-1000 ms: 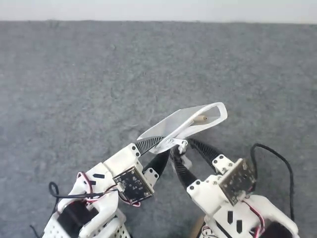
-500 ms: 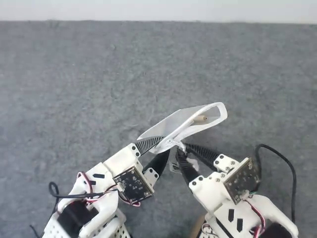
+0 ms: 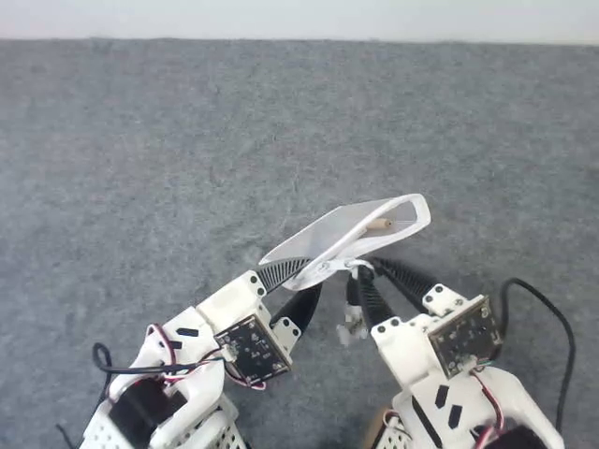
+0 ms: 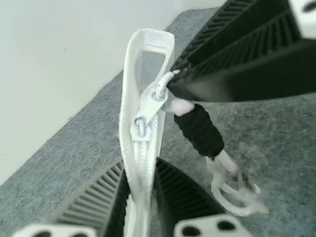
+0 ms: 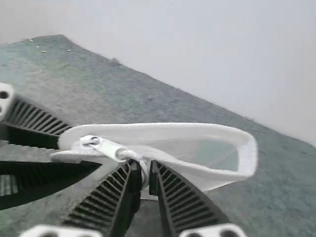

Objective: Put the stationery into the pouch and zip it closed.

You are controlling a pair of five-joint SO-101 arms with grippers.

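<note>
- While the pouch hangs in the air above the grey mat, both arms hold it up from below.
- The pouch is see-through with a white zip edge. It tilts, with its open mouth up at 2 o'clock and its shut end down at 8 o'clock.
- A wooden tip peeks out inside the open mouth.
- The left gripper comes in from 7 o'clock. It is squeezed tight on the pouch at the low, shut end. In the left wrist view the white zip edge runs right between its black fingers.
- The right gripper comes in from 5 o'clock. It is pinched tight on the zip pull, near the pouch's low end and just beside the left gripper.
- A black cord hangs from the zip pull, with a small ring at its end. The ring dangles between the two arms, not touching the mat.
</note>
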